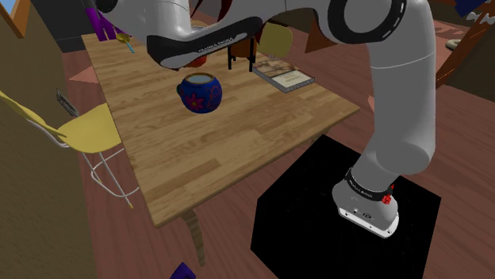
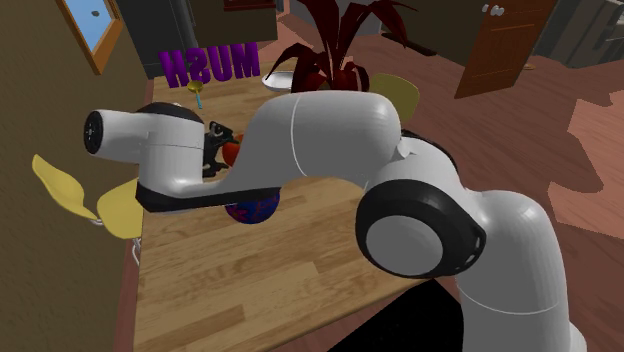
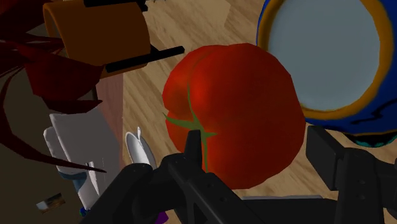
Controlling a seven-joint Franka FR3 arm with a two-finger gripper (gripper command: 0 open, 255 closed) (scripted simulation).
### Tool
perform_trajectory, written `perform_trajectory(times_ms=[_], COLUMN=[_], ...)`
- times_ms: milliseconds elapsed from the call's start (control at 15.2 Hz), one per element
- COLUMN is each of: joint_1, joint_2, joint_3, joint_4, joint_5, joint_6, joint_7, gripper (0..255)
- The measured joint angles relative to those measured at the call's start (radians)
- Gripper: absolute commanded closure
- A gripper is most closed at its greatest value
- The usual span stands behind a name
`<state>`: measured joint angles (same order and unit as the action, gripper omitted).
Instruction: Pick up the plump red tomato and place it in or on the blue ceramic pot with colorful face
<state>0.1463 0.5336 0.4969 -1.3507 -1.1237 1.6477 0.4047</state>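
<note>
gripper (image 3: pixel 257 159): black fingers clamped on red tomato (image 3: pixel 235 108). tomato: close by blue pot (image 1: pixel 202 99), at 12 o'clock of it in second exterior view. pot: upright on table (image 1: pixel 238 150).

Lighting: soft, even, moderate in strength.
Shoulder view: wooden table (image 1: pixel 238 150) uniformly lit across its top; stand (image 1: pixel 317 214) renders as flat black.
Second exterior view: white arm (image 2: pixel 320 140) smoothly graded, brightest on top and darker on the underside.
Wrist view: dimmer overall; tomato (image 3: pixel 242 108) carries a soft highlight on one lobe and darkens downward; black fingers (image 3: pixel 334 162) nearly featureless.
Focus: sharp near and far.
</note>
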Motion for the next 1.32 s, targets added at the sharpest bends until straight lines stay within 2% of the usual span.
perform_trajectory(times_ms=[396, 660, 1320], joint_1=[0.013, -0.010, -0.024], joint_2=[-0.006, -0.109, -0.105], joint_3=[0.004, 0.027, 0.023], joint_4=[0.065, -0.057, -0.164], joint_5=[0.007, 0.046, 0.035], joint_6=[-0.044, -0.042, 0.024], joint_7=[-0.053, -0.023, 0.063], gripper=[255, 255, 255])
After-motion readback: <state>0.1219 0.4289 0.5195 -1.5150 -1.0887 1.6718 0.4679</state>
